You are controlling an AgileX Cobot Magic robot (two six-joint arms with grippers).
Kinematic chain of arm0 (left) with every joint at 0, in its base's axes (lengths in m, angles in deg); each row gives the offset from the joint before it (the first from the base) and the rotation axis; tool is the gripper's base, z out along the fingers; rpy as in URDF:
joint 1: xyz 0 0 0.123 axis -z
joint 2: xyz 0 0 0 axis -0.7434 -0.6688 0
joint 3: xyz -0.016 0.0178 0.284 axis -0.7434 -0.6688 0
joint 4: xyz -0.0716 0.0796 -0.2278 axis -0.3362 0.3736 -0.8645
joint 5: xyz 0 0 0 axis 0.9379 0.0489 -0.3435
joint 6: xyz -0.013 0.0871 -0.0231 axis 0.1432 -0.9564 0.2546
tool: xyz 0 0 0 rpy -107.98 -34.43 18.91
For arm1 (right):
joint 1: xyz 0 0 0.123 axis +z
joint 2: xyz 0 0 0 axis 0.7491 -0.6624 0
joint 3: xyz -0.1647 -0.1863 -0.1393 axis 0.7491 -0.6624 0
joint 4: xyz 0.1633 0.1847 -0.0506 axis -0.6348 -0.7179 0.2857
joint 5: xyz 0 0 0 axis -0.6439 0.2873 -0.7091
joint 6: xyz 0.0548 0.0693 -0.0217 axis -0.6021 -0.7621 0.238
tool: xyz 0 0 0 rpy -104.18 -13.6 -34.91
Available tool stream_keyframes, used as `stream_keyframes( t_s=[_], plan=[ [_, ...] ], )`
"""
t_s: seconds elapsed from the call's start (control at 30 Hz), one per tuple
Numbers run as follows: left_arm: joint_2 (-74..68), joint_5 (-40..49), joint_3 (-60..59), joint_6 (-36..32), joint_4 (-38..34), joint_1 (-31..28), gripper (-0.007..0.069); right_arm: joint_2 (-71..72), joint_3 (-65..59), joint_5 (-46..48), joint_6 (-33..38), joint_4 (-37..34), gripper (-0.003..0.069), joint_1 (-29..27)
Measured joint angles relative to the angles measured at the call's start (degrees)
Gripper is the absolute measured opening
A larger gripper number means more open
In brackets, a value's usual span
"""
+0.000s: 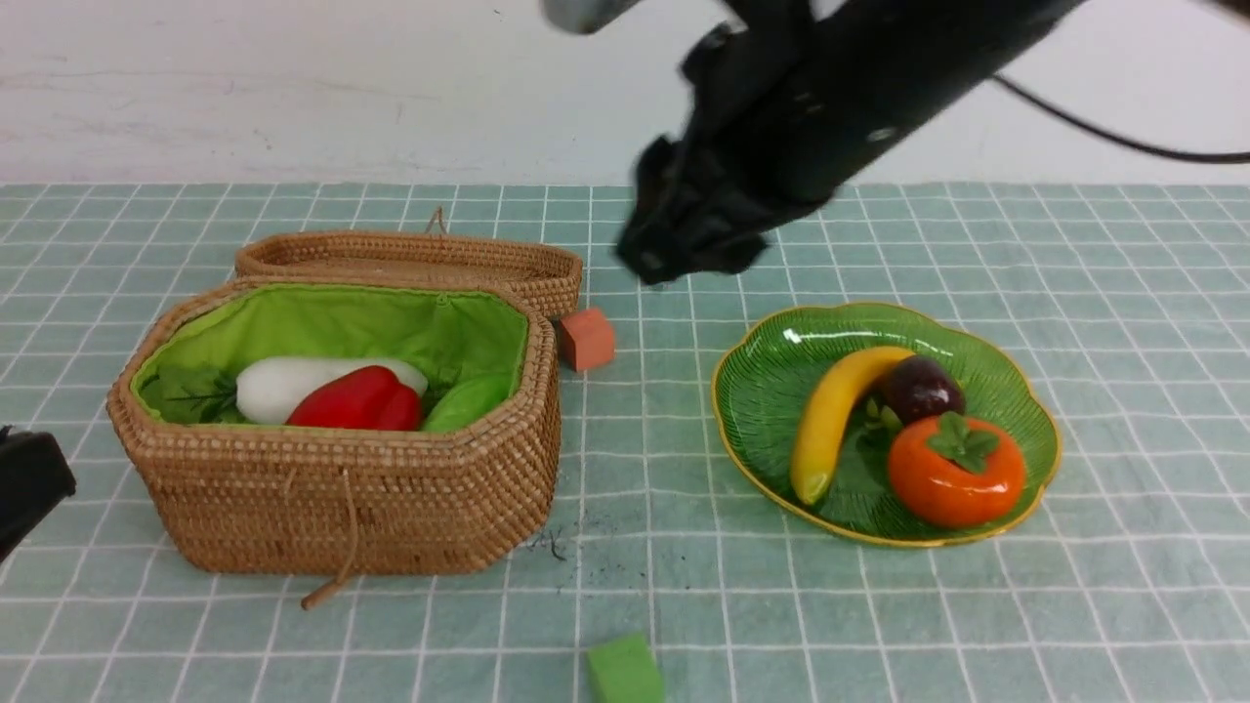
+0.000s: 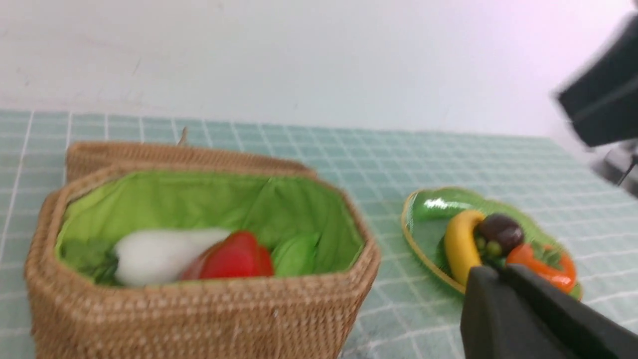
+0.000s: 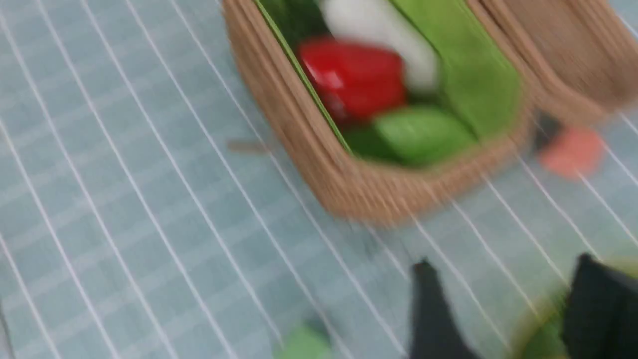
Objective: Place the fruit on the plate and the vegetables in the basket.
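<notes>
Teal checked cloth (image 1: 879, 605) covers the table, plain white wall behind. Wicker basket (image 1: 342, 508) sits on the robot's left side w/ lid (image 1: 410, 259) flipped open behind it. Inside, on the green lining: white radish (image 1: 278, 386) w/ its leaves toward the left end, red bell pepper (image 1: 356, 400) lying against the radish, light green gourd (image 1: 469, 402) at the right end. Carrot not clearly visible. Small orange-brown cube (image 1: 586, 339) rests on the cloth just beside the basket's back right corner. Green foam block (image 1: 625, 671) near the front edge, well apart from basket.

Leaf-shaped green plate (image 1: 771, 391) sits to the right. On it: banana (image 1: 830, 415), mangosteen (image 1: 920, 389) touching the banana's upper end, persimmon (image 1: 957, 471) in front of the mangosteen.

Right gripper (image 3: 503, 304) is raised in the air btwn basket and plate, blurred; fingers apart in the right wrist view, nothing btwn them. Left gripper (image 2: 498, 271) is raised at the far left, jaws closed together, empty.
</notes>
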Motion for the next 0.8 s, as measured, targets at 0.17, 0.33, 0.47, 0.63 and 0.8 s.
stream_keyframes(
  t_s=[0.17, 0.33, 0.47, 0.63, 0.8],
  plan=[
    [10.32, -0.62, -2.91, -0.5, -2.55, 0.0, -0.0013, 9.87, -4.48, 5.3, -10.82, 10.82, -0.0006, 0.0],
    [19.36, 0.88, -8.0, -3.58, -6.42, 0.0, -0.0013, 20.32, -15.96, 5.67, -20.63, 13.03, -0.0016, 0.0],
    [20.04, 2.95, -10.41, -4.26, -7.91, 0.0, -0.0013, 30.4, -27.47, 6.18, -28.97, 12.75, -0.0015, 0.03],
    [20.16, 9.97, -10.79, -4.26, -8.23, 0.0, -0.0013, 38.68, -35.59, 6.43, -35.52, 11.64, -0.0013, 0.03],
    [20.21, 15.1, -10.79, -4.26, -8.39, 0.0, -0.0013, 43.96, -38.08, 6.45, -36.05, 11.24, -0.0008, 0.03]
  ],
)
